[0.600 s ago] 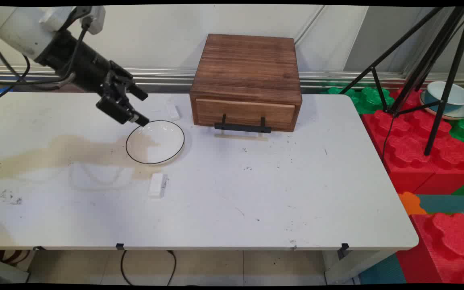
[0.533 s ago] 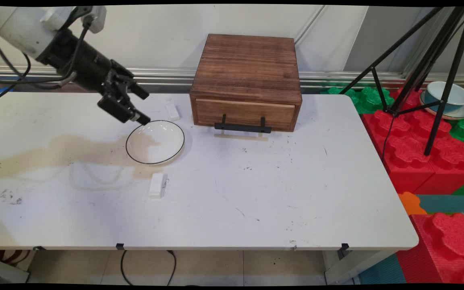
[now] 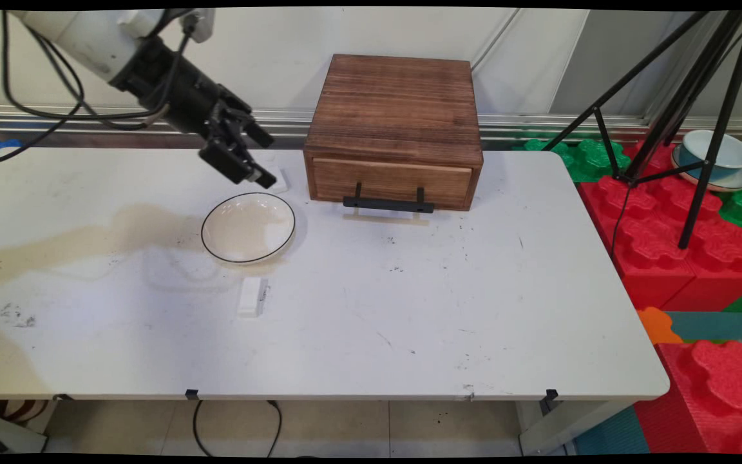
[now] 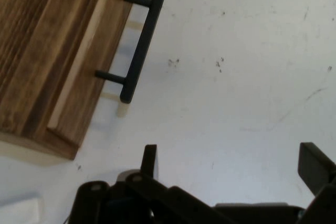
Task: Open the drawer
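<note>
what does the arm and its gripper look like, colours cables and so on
The arm is a smooth white tube ending in a black wrist section. Its gripper is black, with angular linkages and two flat-tipped fingers. Thin black cables loop loosely off the arm.

Brown wooden drawer box [image 3: 395,129], black handle [image 3: 388,204]; black-rimmed white plate [image 3: 248,227]

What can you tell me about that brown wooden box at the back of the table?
The wooden box looks like dark stained, grained wood, squarish, with a flat top. Its front holds one paler drawer, shut, with a black bar handle standing off on two posts. It sits upright on the white table near the far edge, by the wall. Nothing rests on it; the black pincer hangs to its left, not touching.
</note>
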### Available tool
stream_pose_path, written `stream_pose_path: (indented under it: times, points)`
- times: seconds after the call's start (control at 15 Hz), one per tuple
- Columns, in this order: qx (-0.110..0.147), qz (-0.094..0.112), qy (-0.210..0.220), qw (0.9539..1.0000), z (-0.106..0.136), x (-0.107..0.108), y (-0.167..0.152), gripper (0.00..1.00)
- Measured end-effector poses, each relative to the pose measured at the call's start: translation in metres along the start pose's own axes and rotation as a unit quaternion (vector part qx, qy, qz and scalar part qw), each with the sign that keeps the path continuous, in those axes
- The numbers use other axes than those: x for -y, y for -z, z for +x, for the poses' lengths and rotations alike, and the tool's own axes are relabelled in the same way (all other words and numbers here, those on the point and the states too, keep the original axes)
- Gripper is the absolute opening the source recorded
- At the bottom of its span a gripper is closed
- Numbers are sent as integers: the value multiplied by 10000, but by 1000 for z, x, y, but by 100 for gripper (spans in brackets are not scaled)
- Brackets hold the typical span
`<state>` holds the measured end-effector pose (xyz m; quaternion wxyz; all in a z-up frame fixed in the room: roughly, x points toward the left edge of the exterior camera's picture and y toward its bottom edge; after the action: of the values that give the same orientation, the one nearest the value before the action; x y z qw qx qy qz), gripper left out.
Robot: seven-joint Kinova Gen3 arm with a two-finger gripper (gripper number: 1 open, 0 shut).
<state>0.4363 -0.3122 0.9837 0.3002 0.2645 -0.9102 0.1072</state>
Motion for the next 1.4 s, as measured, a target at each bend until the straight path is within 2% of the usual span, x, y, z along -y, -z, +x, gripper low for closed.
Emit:
stream_pose_path:
  times: [0.6, 1.4]
  points:
    - [130, -162, -305, 9993, 39, 5, -63, 100]
    - [555, -221, -680, 9959, 76, 16, -155, 100]
